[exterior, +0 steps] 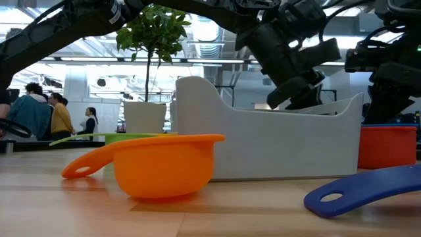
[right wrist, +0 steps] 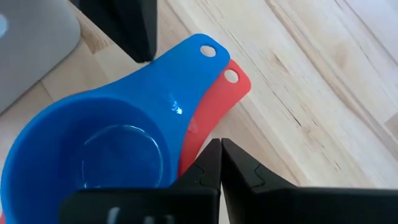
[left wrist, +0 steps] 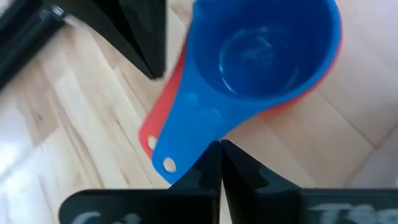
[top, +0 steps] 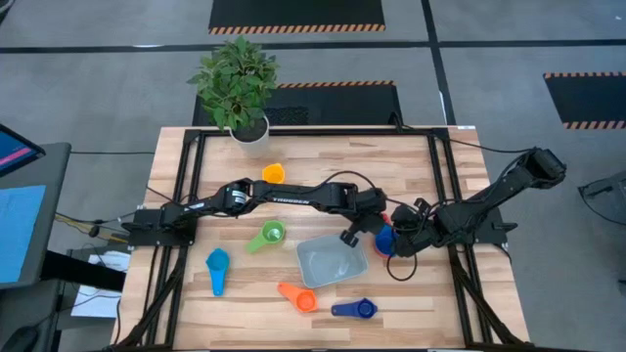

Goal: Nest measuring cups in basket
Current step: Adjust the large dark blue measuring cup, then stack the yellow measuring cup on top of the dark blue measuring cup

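Just off the right edge of the basket (top: 333, 260) is where both grippers have ended up, so that's the spot to watch. The left gripper (top: 349, 236) is clenched with nothing between its fingers, tips pressed together, hanging right by the bin's upper right corner, and the right gripper (top: 399, 244) is clenched and empty too, coming in from the opposite side. Between them sits the blue cup (right wrist: 93, 152) already nested inside the red cup (right wrist: 214, 109), on the bare wood just beside the basket, not in it. Both wrist views look down on that pair: the two handles lie stacked and fanned slightly, and as far as I can tell in the overhead they run up the table, along the basket's side. Both grippers look about equally near the stack, I'd guess the right one is better placed to grab the handles and the left the bowl side, but that's a judgement call. Going outward: the basket looks empty as far as I can tell, the green cup (top: 268, 236) lies to its left, the light blue cup (top: 216, 267) further left, the orange cup (top: 298, 295) and dark blue cup (top: 355, 309) sit below the basket, and the yellow cup (top: 273, 174) is up near the plant pot (top: 249, 130)
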Motion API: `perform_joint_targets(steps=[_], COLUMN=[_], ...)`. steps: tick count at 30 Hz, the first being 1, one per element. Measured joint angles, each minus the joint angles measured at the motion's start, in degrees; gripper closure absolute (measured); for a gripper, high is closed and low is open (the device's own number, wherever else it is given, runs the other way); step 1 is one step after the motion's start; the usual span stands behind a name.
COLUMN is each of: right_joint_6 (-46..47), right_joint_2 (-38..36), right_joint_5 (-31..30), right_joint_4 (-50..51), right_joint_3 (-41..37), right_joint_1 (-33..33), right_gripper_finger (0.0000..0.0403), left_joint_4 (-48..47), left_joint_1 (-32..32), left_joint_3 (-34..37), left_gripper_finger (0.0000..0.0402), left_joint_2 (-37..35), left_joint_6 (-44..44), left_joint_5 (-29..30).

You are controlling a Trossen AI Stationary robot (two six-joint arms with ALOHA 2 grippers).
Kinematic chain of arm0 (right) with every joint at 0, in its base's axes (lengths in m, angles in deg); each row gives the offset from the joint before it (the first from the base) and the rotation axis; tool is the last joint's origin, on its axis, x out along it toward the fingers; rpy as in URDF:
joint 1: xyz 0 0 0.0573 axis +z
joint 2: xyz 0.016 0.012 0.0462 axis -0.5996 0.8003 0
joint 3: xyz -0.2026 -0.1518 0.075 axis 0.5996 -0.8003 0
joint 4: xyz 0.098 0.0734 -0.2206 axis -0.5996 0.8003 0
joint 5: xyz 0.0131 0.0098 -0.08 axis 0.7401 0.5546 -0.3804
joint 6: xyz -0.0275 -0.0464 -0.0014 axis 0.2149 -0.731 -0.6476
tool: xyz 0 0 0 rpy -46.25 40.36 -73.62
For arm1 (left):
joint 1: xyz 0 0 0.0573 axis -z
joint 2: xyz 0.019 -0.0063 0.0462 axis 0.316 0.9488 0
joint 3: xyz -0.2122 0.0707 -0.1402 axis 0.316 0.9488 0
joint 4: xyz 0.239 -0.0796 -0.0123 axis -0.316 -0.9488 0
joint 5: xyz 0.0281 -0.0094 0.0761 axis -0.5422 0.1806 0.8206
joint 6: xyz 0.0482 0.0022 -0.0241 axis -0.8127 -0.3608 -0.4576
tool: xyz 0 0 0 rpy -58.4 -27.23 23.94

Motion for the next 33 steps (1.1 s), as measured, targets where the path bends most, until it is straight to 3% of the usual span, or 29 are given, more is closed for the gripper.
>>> perform_joint_targets(steps=[8,13,18,24,30,33], right_joint_6=[-2.5,-2.5,-2.6,-4.7,-5.7,-5.6], right_joint_2=[0.0,-1.4,-4.7,-9.4,-11.9,-11.9], right_joint_5=[0.0,-0.1,-2.8,-7.5,-7.5,-7.4], right_joint_4=[-2.6,-0.6,6.7,14.2,14.1,14.5], right_joint_3=[0.0,0.0,2.9,9.3,10.5,10.5], right_joint_1=[0.0,-0.1,0.0,0.0,0.2,0.3], right_gripper_finger=[0.0377,0.0370,0.0377,0.0383,0.0372,0.0370], left_joint_4=[2.8,-3.5,-21.1,-50.0,-48.4,-49.1], left_joint_1=[0.0,0.7,0.9,-4.8,-9.1,-10.7], left_joint_3=[0.0,0.0,-0.3,0.8,15.2,26.4], left_gripper_finger=[0.0401,0.0401,0.0401,0.0401,0.0401,0.0402], left_joint_2=[0.0,-3.0,-9.1,-10.9,-16.4,-22.2], left_joint_6=[-0.1,-3.0,3.8,24.9,28.8,31.5], left_joint_5=[2.0,15.6,24.8,21.9,19.3,19.2])
